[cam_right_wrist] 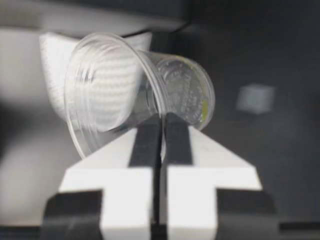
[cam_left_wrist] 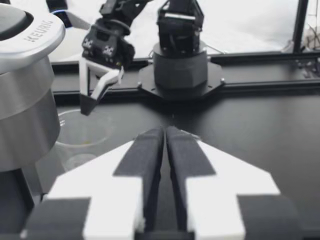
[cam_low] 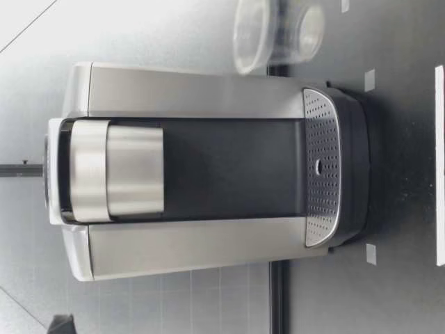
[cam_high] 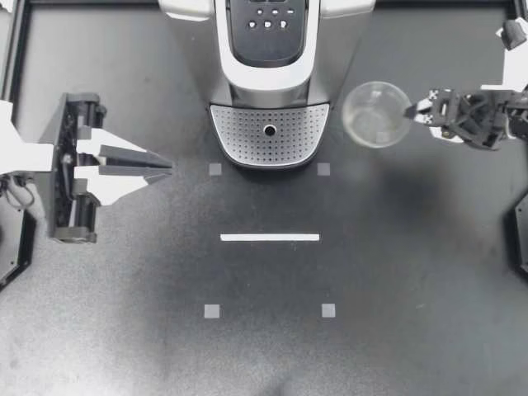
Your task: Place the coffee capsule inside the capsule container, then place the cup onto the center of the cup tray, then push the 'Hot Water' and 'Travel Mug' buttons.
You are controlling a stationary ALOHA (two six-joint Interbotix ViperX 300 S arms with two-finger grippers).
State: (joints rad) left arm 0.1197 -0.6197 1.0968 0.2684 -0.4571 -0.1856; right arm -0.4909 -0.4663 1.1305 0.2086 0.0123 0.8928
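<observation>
- Left gripper [cam_high: 167, 169]: sitting at the left side of the table [cam_high: 264, 355], well apart from everything else. Its jaws are clenching together on nothing.
- Coffee machine [cam_high: 239, 78]: standing at the far middle of the table, its top appearing closed. No capsule is showing anywhere. The capsule container's inside is hidden, so I am judging the capsule step as probably done, not seen.
- Buttons [cam_high: 268, 18]: lying on the top panel with nothing touching them. Both presses are waiting.
- Cup tray [cam_high: 247, 136]: lying bare, carrying no cup.
- Cup [cam_high: 375, 115]: clear and empty, sitting just beside the machine's right flank, off the tray. Whether it is touching the table, I cannot tell.
- Right gripper [cam_high: 412, 111]: its jaws are grasping the cup by the rim wall.
- Progress: the cup step is looking underway. Shifting the cup leftward onto the tray's centre is coming next.
</observation>
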